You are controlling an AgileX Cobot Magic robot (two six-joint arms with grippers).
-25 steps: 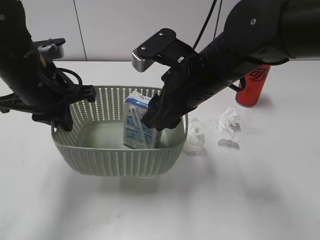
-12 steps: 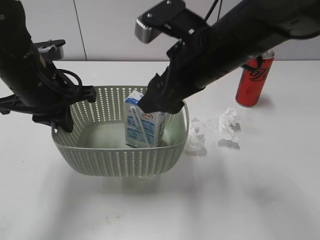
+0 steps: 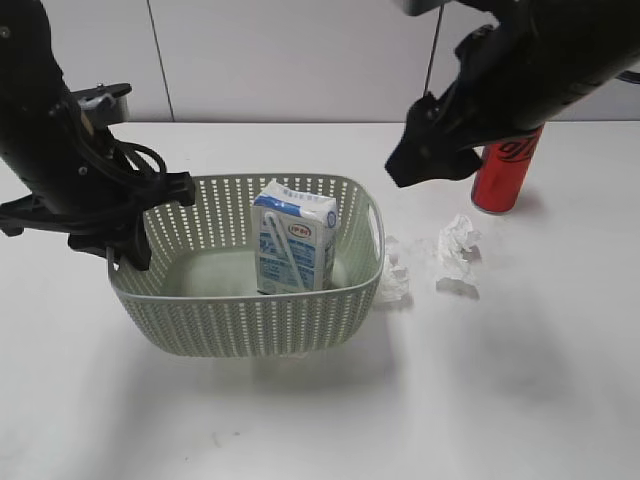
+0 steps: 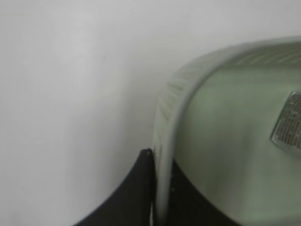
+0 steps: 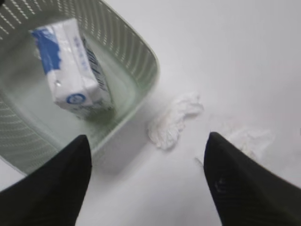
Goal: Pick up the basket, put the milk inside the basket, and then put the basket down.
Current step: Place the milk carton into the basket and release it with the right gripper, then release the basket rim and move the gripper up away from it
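Observation:
The pale sage-green basket [image 3: 250, 315] is held up over the middle left of the white table. The white-and-blue milk carton [image 3: 295, 248] stands upright inside it, straw on its front. My left gripper [image 3: 125, 255] is shut on the basket's left rim; in the left wrist view its black fingers [image 4: 160, 183] pinch the rim [image 4: 171, 127]. My right gripper [image 3: 415, 165] is open and empty, raised above and to the right of the basket. The right wrist view shows the carton [image 5: 73, 73] in the basket [image 5: 136, 52], with the open fingers [image 5: 148, 160] over bare table.
A red soda can [image 3: 505, 170] stands at the back right, partly behind my right arm. Crumpled white tissues [image 3: 455, 250] lie right of the basket, another [image 3: 392, 275] against its right side; they also show in the right wrist view [image 5: 174, 120].
My right gripper has let go of the milk carton and risen up and to the right, out of the basket. The carton stays standing inside. The left arm has hardly moved.

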